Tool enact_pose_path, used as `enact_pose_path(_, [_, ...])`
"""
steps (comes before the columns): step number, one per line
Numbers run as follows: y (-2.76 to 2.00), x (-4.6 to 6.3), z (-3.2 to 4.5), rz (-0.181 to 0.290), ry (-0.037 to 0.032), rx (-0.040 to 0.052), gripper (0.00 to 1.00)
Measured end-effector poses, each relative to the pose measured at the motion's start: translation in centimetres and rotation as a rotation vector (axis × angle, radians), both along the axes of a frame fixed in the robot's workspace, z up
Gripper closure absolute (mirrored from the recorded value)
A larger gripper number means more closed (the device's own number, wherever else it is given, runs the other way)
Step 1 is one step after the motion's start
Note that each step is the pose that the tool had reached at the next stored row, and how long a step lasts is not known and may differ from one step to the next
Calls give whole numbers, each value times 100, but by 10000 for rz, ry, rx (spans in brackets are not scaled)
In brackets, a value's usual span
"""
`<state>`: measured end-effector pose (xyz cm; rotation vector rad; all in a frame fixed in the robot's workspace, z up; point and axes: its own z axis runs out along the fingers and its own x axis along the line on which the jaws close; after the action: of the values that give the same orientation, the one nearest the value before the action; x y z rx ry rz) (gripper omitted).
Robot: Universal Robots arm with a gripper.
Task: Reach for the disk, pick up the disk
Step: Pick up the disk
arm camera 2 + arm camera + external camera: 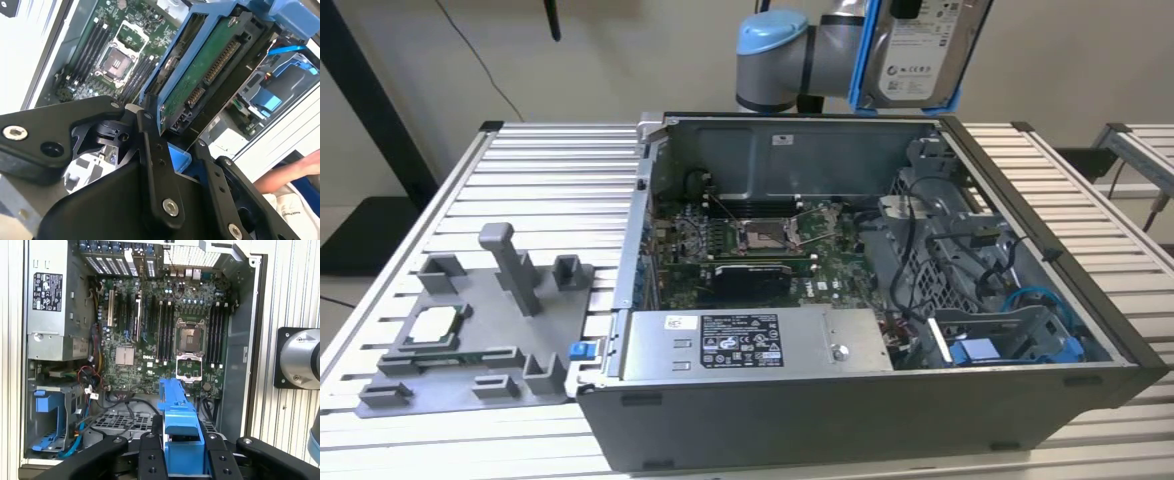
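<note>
Disk (923,45), flat silver-grey metal hard drive with white label in a bright blue plastic bracket, hangs upright in the air above the rear wall of the open grey metal computer case (854,430), clear of it. Case sits on the ribbed aluminium surface (547,190), green motherboard (170,330) exposed inside, grey power supply box (754,343) at the near wall. Grey plastic fixture tray (467,340) lies at the exterior view's left. Black pincer (172,150) is clamped on disk's bracket edge in both wrist views.
</note>
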<state>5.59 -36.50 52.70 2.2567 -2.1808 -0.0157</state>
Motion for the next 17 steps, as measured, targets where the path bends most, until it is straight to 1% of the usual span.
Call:
enact_pose_path(14, [0,187,0,0,0,-1,100])
enact_pose_path(17, [0,205,0,0,0,-1,100])
